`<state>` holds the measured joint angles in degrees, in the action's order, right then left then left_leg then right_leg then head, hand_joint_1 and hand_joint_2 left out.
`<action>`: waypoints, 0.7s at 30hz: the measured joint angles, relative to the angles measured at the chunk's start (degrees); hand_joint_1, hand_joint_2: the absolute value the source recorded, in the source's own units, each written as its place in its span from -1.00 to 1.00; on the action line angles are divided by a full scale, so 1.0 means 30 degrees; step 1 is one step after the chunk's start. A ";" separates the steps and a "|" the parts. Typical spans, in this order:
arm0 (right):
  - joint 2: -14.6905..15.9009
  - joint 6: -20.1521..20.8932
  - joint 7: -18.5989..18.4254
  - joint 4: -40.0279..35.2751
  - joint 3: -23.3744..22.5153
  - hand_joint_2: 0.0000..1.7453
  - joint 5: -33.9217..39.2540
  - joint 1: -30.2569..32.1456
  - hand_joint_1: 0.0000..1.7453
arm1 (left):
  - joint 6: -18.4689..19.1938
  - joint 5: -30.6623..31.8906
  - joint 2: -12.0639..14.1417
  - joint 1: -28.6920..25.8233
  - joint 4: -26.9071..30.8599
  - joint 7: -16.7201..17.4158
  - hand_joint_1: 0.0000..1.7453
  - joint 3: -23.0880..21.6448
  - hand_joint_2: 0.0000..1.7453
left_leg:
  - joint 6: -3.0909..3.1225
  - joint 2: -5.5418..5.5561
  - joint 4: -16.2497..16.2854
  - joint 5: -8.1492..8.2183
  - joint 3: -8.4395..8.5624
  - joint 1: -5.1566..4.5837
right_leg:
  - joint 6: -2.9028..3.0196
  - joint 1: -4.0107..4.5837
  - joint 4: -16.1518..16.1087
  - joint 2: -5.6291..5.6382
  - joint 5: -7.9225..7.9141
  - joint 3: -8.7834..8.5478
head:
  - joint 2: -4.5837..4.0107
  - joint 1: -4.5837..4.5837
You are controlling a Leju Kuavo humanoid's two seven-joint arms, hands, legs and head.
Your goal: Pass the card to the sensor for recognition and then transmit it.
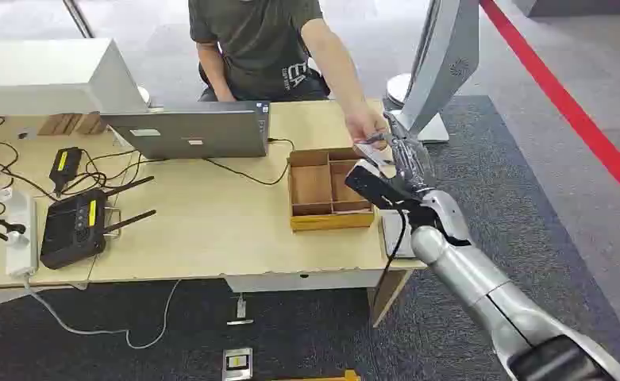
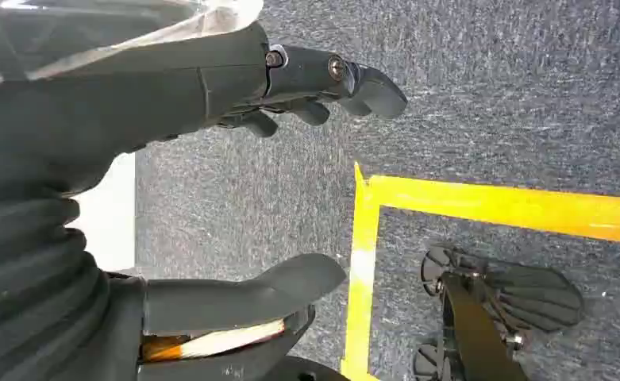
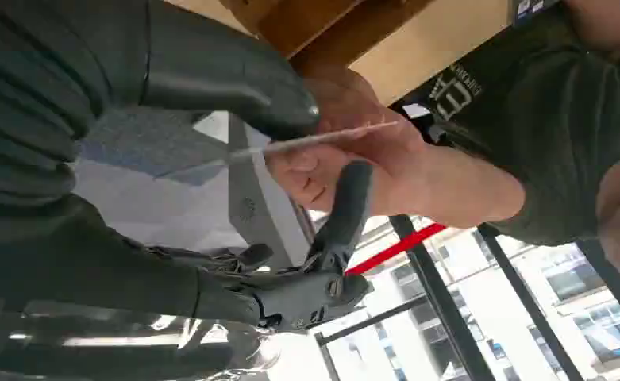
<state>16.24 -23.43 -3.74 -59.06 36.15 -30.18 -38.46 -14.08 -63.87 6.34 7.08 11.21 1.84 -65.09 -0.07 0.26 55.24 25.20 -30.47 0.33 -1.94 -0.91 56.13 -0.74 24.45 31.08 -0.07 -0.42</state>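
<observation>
A thin pale card (image 3: 314,141) is seen edge-on in the right wrist view, under the thumb of my right hand (image 3: 290,230), with a dark finger (image 3: 346,206) beneath it. A person's hand (image 3: 354,163) grips the same card from the other side. In the head view my right hand (image 1: 408,161) is raised past the table's far right corner and meets the person's hand (image 1: 366,125) over the card (image 1: 372,141). A flat grey pad (image 1: 394,234) lies at the table's right edge beside my forearm. My left hand (image 2: 235,182) hangs over the carpet, fingers apart and holding nothing.
A wooden compartment box (image 1: 330,190) stands just left of my right hand. The person sits behind a grey laptop (image 1: 191,131). A black router (image 1: 72,226), a power strip (image 1: 21,234) and cables lie at the left. A white stand (image 1: 437,63) rises at the far right.
</observation>
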 joint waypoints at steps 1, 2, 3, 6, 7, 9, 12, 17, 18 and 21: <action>-0.0073 0.0044 0.0014 0.0087 0.0058 1.00 0.0051 -0.0009 1.00 | 0.0001 0.0000 0.0000 0.0002 0.0000 0.0000 -1.00 0.0000 1.00 | 0.0000 0.0000 0.0000 0.0000 0.0000 0.0000 | 0.0000 0.0000 0.0000 0.0000 0.0000 0.0001 | 0.0000 -0.0007; -0.0116 0.0065 0.0029 0.0145 0.0101 1.00 0.0072 -0.0009 1.00 | 0.0000 0.0000 0.0000 0.0001 0.0000 0.0000 -1.00 0.0000 1.00 | 0.0000 0.0000 0.0000 0.0000 0.0001 0.0000 | 0.0000 0.0000 0.0000 0.0000 0.0000 0.0001 | 0.0000 -0.0007; -0.0145 0.0102 0.0052 0.0189 0.0116 1.00 0.0073 -0.0018 1.00 | 0.0000 0.0000 0.0000 0.0000 0.0000 0.0000 -1.00 0.0000 1.00 | 0.0000 0.0000 0.0000 0.0000 0.0001 0.0000 | 0.0000 0.0000 0.0000 0.0000 0.0000 0.0001 | 0.0000 0.0000; -0.0247 0.0138 0.0095 0.0349 0.0204 1.00 0.0102 -0.0050 1.00 | 0.0007 0.0000 0.0000 -0.0003 0.0000 0.0000 -1.00 0.0000 1.00 | 0.0000 -0.0002 0.0000 0.0000 0.0002 0.0000 | 0.0000 0.0000 0.0000 0.0000 0.0000 0.0001 | 0.0000 -0.0007; -0.0262 0.0146 0.0109 0.0400 0.0248 1.00 0.0102 -0.0050 1.00 | 0.0007 0.0000 0.0000 -0.0002 0.0000 0.0000 -1.00 0.0000 1.00 | 0.0000 -0.0002 0.0000 0.0000 0.0002 0.0000 | 0.0000 0.0000 0.0000 0.0000 0.0000 0.0000 | 0.0000 0.0000; -0.0306 0.0160 0.0117 0.0459 0.0262 1.00 0.0109 -0.0050 1.00 | 0.0000 0.0000 0.0000 -0.0006 0.0000 0.0000 -1.00 -0.0007 1.00 | 0.0000 -0.0002 0.0000 -0.0001 0.0001 0.0000 | 0.0000 0.0000 0.0000 0.0000 -0.0001 0.0000 | 0.0000 -0.0007; -0.0357 0.0160 0.0306 0.0583 0.0277 1.00 0.0314 -0.0062 1.00 | 0.0000 -0.0022 0.0000 -0.0011 0.0000 0.0000 -1.00 0.0000 1.00 | -0.0002 -0.0002 0.0000 -0.0003 0.0002 0.0000 | 0.0002 0.0000 0.0000 0.0000 -0.0002 0.0000 | 0.0000 -0.0007; -0.0481 0.0095 0.0583 0.0801 0.0357 1.00 0.0488 -0.0098 1.00 | -0.0044 -0.0080 0.0000 -0.0019 0.0000 0.0000 -1.00 0.0000 1.00 | -0.0005 -0.0002 0.0001 -0.0004 0.0002 0.0000 | 0.0003 0.0000 0.0000 0.0000 -0.0003 0.0000 | 0.0000 -0.0007; -0.0510 0.0087 0.0597 0.0860 0.0401 1.00 0.0518 -0.0107 1.00 | -0.0044 -0.0080 0.0000 -0.0020 0.0000 0.0000 -1.00 0.0000 1.00 | -0.0005 -0.0002 0.0001 -0.0004 0.0002 0.0000 | 0.0003 0.0000 0.0000 0.0000 -0.0003 0.0000 | 0.0000 -0.0007; -0.0568 0.0073 0.0656 0.1019 0.0458 1.00 0.0517 -0.0118 1.00 | -0.0051 -0.0087 0.0000 -0.0021 0.0000 0.0000 -1.00 0.0000 1.00 | -0.0005 -0.0001 0.0001 -0.0004 0.0002 0.0000 | 0.0003 0.0000 0.0000 0.0000 -0.0002 0.0001 | 0.0000 0.0000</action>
<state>14.54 -23.21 -1.77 -56.00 37.53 -28.63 -38.81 -14.23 -64.13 6.34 7.01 11.21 1.84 -65.09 -0.09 0.26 55.24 25.19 -30.46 0.33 -1.93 -0.91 56.13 -0.74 24.44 31.09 -0.07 -0.42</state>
